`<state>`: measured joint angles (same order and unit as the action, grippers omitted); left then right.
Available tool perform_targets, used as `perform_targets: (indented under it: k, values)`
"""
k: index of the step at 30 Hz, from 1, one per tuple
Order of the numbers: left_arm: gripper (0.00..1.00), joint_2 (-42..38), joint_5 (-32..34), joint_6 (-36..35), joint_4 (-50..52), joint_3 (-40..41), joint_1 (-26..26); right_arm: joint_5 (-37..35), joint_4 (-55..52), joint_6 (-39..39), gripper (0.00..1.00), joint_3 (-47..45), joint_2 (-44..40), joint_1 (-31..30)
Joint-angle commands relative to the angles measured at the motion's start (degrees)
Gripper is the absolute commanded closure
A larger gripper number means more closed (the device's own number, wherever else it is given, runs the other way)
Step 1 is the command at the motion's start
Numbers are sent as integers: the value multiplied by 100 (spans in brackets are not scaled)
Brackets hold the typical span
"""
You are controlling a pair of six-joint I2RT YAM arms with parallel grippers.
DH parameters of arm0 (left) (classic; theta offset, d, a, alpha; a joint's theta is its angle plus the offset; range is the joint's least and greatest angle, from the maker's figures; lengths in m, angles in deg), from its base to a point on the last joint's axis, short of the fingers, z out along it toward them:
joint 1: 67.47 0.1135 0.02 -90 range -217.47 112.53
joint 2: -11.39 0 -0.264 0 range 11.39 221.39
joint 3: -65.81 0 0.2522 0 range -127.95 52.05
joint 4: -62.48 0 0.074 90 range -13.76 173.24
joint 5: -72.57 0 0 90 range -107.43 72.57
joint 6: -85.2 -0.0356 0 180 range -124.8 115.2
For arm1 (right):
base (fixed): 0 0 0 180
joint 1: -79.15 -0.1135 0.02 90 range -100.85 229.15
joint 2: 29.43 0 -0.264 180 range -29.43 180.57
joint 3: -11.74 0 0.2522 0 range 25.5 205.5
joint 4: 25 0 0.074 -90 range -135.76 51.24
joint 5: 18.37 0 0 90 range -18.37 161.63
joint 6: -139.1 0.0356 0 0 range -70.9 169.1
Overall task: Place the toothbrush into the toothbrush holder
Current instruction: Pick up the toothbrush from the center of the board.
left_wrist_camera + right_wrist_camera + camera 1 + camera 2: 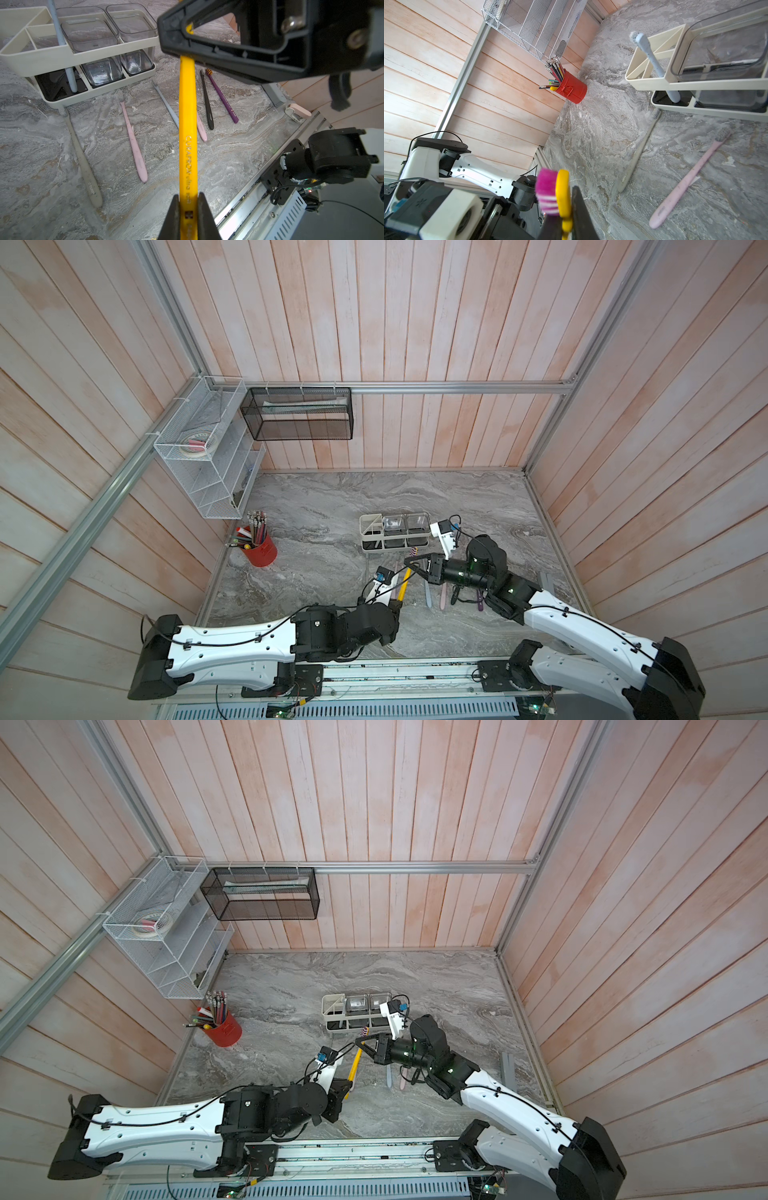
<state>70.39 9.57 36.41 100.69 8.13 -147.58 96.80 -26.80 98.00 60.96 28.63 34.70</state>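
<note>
A yellow toothbrush [188, 124] with magenta and white bristles [547, 191] hangs above the table, held at both ends. My left gripper [188, 199] is shut on its handle end. Close behind the head, my right gripper [564, 207] is shut on its neck. In both top views the toothbrush [403, 585] [355, 1063] runs between the left gripper [397, 605] and the right gripper [409, 562], just in front of the toothbrush holder [362, 531] [328, 1011]. This white toothbrush holder [41, 60] [695, 85] has two clear cups, and a pale blue toothbrush [62, 41] stands in its divided end.
Several toothbrushes lie on the marble table in front of the holder: grey [83, 155], pink [135, 145], light blue [166, 104], black [207, 104], purple [224, 99]. A red cup of pencils [259, 549] stands at the left wall under a white wire rack [208, 456].
</note>
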Motion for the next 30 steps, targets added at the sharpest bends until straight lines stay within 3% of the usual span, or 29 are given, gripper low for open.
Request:
perform_targets:
  k: [1,4,6,12,15,23,30]
  values:
    - [67,15,314,153,98,-10,-15,-142,35,-21,99,142,-36,22]
    - [31,-24,505,221,265,-53,-15,-170,12,-25,100,194,-101,19]
    - [18,-101,659,258,408,-95,-15,-225,-51,-81,100,249,-117,22]
    - [11,-622,1215,265,902,-279,-13,-571,-398,-578,100,591,-17,25]
    - [1,-1012,1416,425,1208,-336,133,-1095,-711,-1091,100,913,143,24]
    - [0,-1633,663,739,2009,-313,1584,-2223,-854,-2212,100,1965,1139,-124]
    - [0,-1567,290,667,2339,-341,2369,-3253,-751,-3123,100,2953,2104,-650]
